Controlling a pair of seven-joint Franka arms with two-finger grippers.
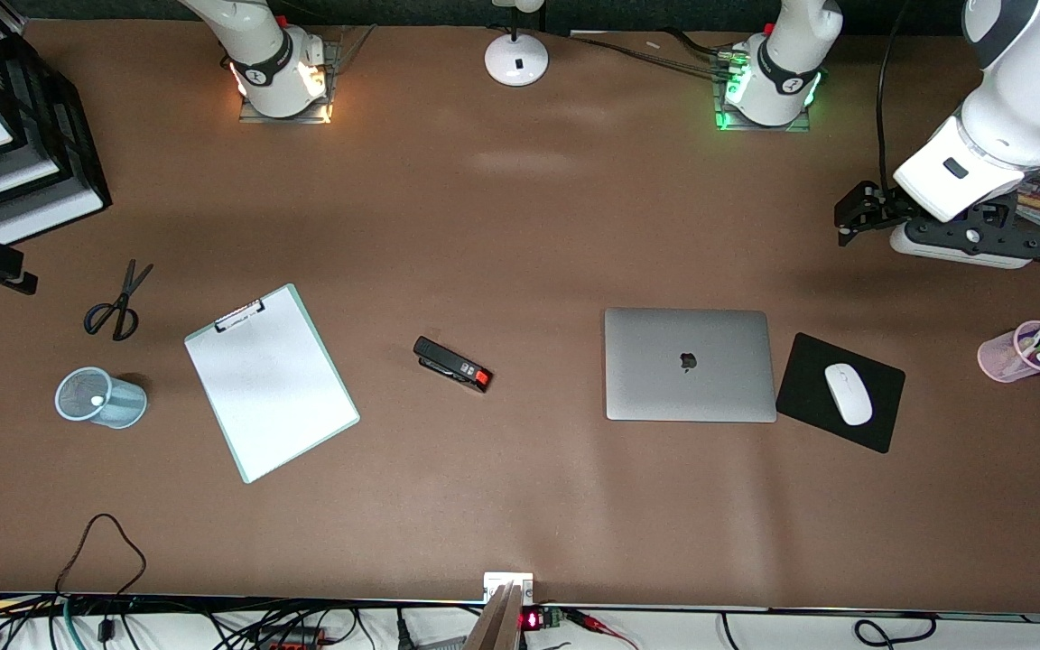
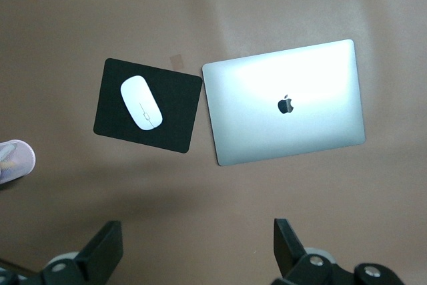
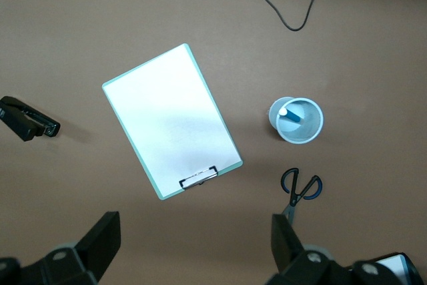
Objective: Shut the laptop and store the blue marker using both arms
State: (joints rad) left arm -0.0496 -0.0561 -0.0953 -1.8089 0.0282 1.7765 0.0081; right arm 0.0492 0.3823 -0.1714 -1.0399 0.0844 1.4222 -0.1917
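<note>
Left arm: your white jointed arm with dark joints hangs raised at its own end of the table.
Left gripper [image 2: 193,258]: your black two-finger gripper, jaws spread wide, empty.
Right arm: raised high, waiting.
Right gripper [image 3: 193,255]: black, fingers wide apart, empty, pointing down.

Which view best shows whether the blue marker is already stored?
The right wrist view: looking down into the blue mesh cup, the blue marker stands inside. The front view shows only its white tip; the left wrist view misses it.
</note>
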